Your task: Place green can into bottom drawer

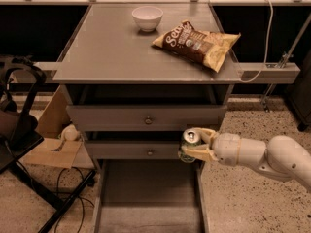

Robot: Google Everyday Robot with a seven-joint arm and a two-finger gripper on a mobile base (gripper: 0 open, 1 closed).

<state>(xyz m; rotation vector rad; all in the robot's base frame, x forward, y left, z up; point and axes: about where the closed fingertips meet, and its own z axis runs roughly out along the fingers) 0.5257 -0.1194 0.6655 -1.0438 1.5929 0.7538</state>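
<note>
Drawer tray: the bottom drawer (146, 195) is standing pulled out toward the camera, its flat grey floor lying open below the two upper drawers.
Right rail: the drawer's thin right rail (200, 198) is running just beneath where the load is hanging.
Gripper: the gripper (195, 145) is reaching in from the right on its white arm (262, 155), hovering above the drawer's rear right corner; its fingers (198, 154) are clamping across the can, one behind and one in front.
Can: the green can (187, 142) is hanging in that grasp, in front of the right end of the middle drawer (131, 150) and not yet inside the tray.
Can's axis: it is standing roughly upright, long axis near vertical, silver top facing up and tipping slightly toward the camera.
Risk, placement: the can is sitting close over the right rail, so letting go there is likely to land it on the rail and send it out onto the floor.
Risk, height: being slim and tall, it is liable to topple and roll if it is released from this height instead of being lowered to the tray floor.
Risk, clearance: lowering without coming forward is risking a knock against the middle drawer's front.
Top drawer: the top drawer (146, 116) is sitting closed above.
Tabletop: a chip bag (197, 43) and, farther back, a white bowl (147, 17) are resting there, well apart from the work.
</note>
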